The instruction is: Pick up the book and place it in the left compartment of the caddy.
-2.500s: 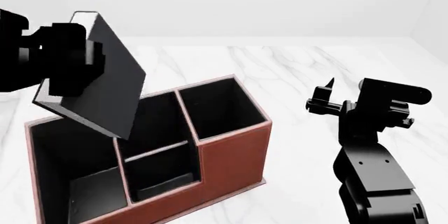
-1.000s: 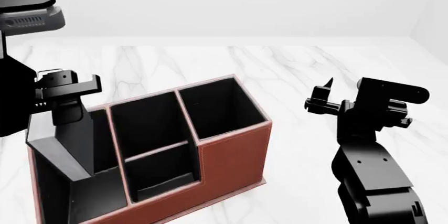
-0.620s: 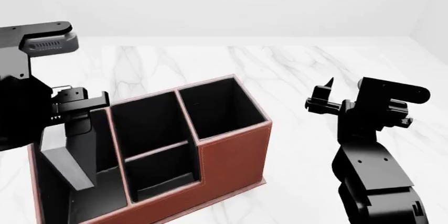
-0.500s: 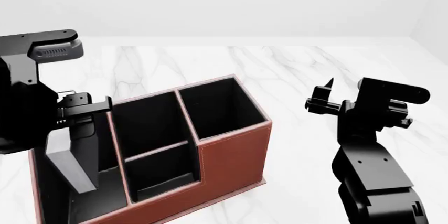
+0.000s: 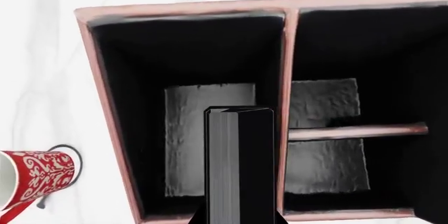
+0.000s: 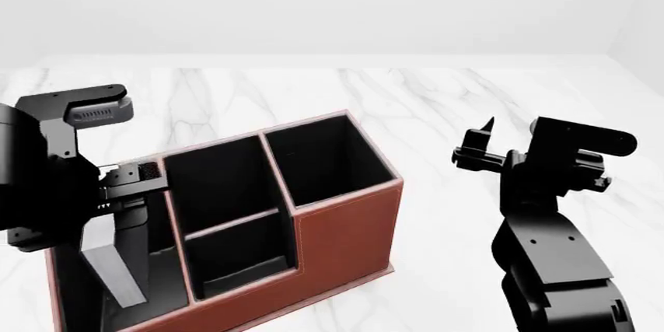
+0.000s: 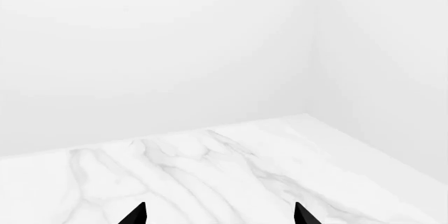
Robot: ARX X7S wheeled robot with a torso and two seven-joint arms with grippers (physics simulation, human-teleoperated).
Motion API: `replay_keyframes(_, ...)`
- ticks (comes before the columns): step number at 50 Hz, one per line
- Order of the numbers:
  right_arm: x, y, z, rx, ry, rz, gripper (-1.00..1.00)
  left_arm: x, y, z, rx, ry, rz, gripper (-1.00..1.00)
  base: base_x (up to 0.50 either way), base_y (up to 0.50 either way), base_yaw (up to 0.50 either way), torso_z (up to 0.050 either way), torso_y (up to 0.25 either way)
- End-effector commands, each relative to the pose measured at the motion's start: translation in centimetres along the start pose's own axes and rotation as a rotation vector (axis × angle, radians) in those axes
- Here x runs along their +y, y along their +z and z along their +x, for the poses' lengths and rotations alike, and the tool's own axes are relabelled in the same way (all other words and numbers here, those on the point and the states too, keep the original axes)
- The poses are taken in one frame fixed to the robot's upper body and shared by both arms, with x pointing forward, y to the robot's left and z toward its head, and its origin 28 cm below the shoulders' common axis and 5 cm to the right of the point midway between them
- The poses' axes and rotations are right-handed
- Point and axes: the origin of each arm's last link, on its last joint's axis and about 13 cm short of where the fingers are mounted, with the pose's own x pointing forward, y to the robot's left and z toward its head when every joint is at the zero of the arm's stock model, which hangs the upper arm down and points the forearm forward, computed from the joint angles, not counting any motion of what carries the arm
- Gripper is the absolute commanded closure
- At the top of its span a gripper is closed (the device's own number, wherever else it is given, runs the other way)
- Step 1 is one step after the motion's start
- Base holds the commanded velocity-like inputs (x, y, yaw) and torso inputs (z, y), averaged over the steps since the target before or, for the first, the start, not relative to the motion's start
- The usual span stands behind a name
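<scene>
inside the left compartment (image 6: pixel 104 301) of the caddy (image 6: pixel 343 231) the book (image 6: pixel 117 258) stands on edge, tilted, its lower part down between the slot's black walls and its upper end in the grip of the left gripper (image 6: pixel 124 192), whose fingers close narrow on the slab. from the left wrist view the book (image 5: pixel 240 166) points straight down into the long slot (image 5: pixel 189 129), close beside the wall that parts it from the two small slots, with grey floor showing past its end; whether it touches the floor i cannot tell.

the step in hand looks like the lowering, nearly done. the next move, as i judge it, calls for easing the book down until it rests, then parting the fingers and lifting the arm straight up so the wrist does not catch the caddy's rim (image 5: pixel 182 11).

beside the caddy, on the marble table (image 6: pixel 446 99), a red-and-white mug (image 5: pixel 31 177) lies apart from the outer wall. the right gripper (image 6: pixel 480 145) hangs well apart over bare table, its fingertips (image 7: pixel 136 214) spread wide and holding nothing.
</scene>
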Motion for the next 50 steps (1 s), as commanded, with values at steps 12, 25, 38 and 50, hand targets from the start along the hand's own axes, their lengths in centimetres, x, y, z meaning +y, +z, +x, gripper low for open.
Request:
replay_keyframes(12, 0.1, 0.0, 0.0, 0.001, 0.003, -0.006, -1.0, 0.4, 0.2, 1.4, -0.019, -0.005, -0.023, 1.0, 0.0, 0.0, 0.0, 0.0, 0.001)
replay_keyframes(25, 0.1, -0.1, 0.0, 0.003, -0.001, -0.004, -1.0, 0.1, 1.2, 1.5, -0.039, 0.005, -0.015, 1.0, 0.0, 0.0, 0.0, 0.0, 0.002)
replay_keyframes(38, 0.0, -0.2, 0.0, 0.006, -0.002, -0.002, -1.0, 0.2, 0.8, 3.3, 0.002, 0.028, -0.02, 1.0, 0.0, 0.0, 0.0, 0.001, 0.001)
replay_keyframes(50, 0.0, -0.3, -0.1, 0.006, -0.002, -0.003, -1.0, 0.6, 0.9, 4.9, -0.005, 0.073, -0.032, 1.0, 0.0, 0.0, 0.0, 0.0, 0.001)
